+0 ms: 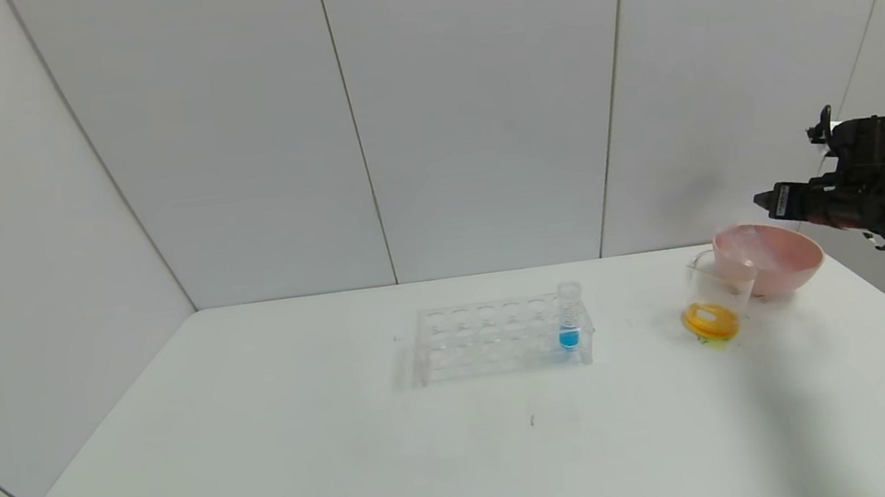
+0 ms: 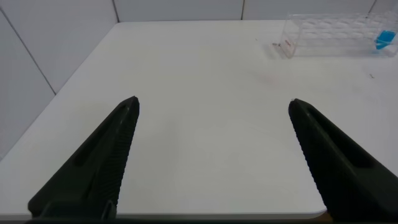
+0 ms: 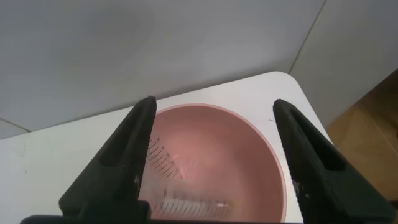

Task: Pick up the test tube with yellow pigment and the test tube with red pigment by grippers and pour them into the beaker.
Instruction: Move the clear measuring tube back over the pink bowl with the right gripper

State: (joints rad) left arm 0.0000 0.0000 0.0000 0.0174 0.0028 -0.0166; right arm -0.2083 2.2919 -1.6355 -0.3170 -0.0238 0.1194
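Black fingers of the left gripper are seen closest in the left wrist view, jaws spread wide with nothing between them, held above the bare white table near its left edge. Left arm is not seen in the head view.

Clear rack is placed mid-table; one tube with blue liquid is stood upright in its right end. Rest of the rack's holes are seen empty.

Beaker is located at 3 o'clock from the rack, well apart from it, upright on the table, with an orange-yellow layer at its bottom. Pink bowl is set just behind it, at roughly 1 o'clock from the beaker, touching or nearly so; which cannot be told.

Right gripper is held above the pink bowl's far right side, jaws spread, nothing pinched. In the head view the right gripper is seen pointing left over the bowl rim. Clear ribbed tube shapes are seen lying inside the bowl; the yellow and red tubes cannot be identified among them with certainty.
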